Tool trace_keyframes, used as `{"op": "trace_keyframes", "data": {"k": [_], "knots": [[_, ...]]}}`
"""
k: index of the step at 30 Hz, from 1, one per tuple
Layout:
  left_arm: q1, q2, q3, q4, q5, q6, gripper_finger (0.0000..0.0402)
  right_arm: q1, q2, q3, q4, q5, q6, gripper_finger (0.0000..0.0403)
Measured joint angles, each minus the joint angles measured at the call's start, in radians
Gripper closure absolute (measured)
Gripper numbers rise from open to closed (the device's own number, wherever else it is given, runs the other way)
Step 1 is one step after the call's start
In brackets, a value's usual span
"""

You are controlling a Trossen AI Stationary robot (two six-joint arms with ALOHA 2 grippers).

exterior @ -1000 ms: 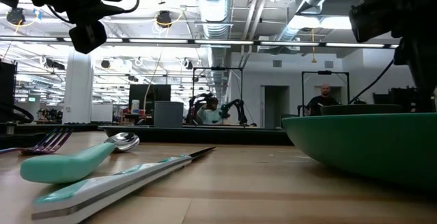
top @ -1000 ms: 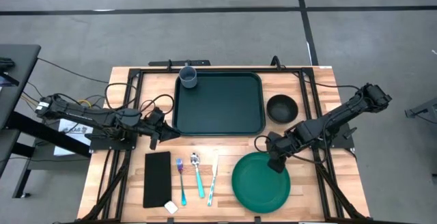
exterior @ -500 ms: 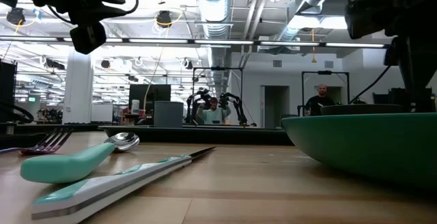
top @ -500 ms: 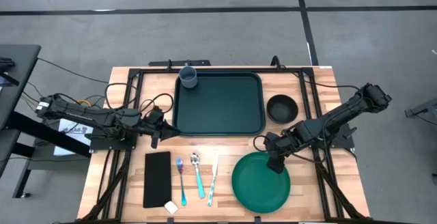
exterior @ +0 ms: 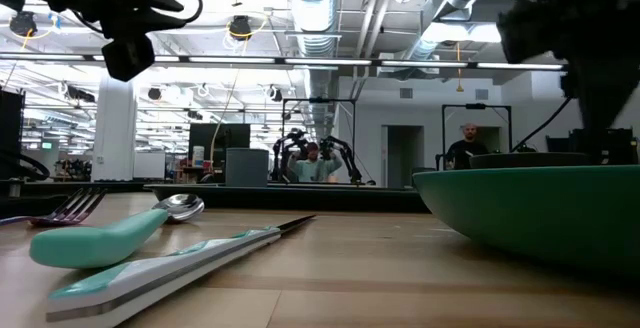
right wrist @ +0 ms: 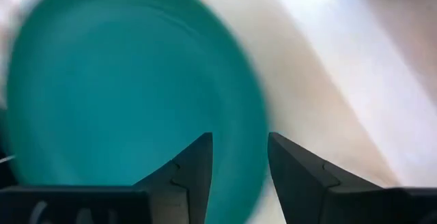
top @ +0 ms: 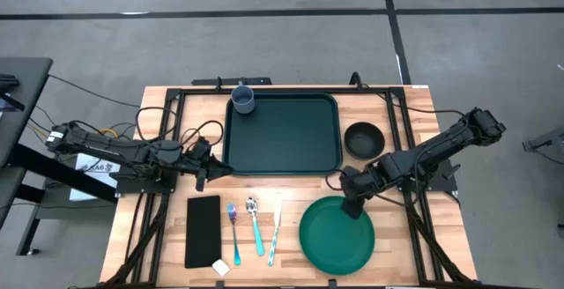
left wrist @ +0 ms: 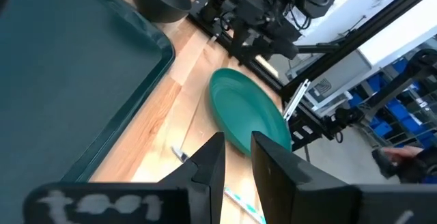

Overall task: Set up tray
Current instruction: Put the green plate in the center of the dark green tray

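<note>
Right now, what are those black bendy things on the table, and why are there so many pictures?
They are two robot arms, each ending in a two-finger tool. One camera looks down from above, one sits at table height, and one rides on each wrist. On the wooden table lie a dark green tray with a grey cup in its corner, a black bowl, a round green plate, a black napkin, and a fork, spoon and knife. The right tool is open over the plate's rim. The left tool waits beside the tray, holding nothing.
</note>
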Motion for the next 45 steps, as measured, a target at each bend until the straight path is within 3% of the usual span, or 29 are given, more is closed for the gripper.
{"op": "trace_keyframes", "data": {"k": [5, 15, 32, 37, 43, 45], "knots": [[0.000, 0.000, 0.000, -0.012, 0.007, -0.002, 0.0342, 0.010, 0.000, 0.000, -0.104, 0.002, 0.036, 0.0268], [0.000, 0.000, 0.000, -0.012, 0.008, -0.004, 0.0342, 0.049, 0.022, -0.017, -0.070, -0.021, 0.029, 0.0275], [0.000, 0.000, 0.000, 0.001, 0.008, -0.019, 0.0342, 0.081, 0.199, -0.048, 0.088, -0.097, 0.003, 0.0277], [0.000, 0.000, 0.000, 0.000, 0.009, -0.031, 0.0342, 0.080, 0.211, -0.048, 0.121, -0.100, 0.003, 0.0310], [0.000, 0.000, 0.000, 0.000, 0.008, -0.033, 0.0342, 0.079, 0.198, -0.047, 0.132, -0.108, 0.004, 0.0389], [0.000, 0.000, 0.000, 0.000, 0.008, -0.034, 0.0342, 0.079, 0.191, -0.047, 0.136, -0.116, 0.003, 0.0393]]}}
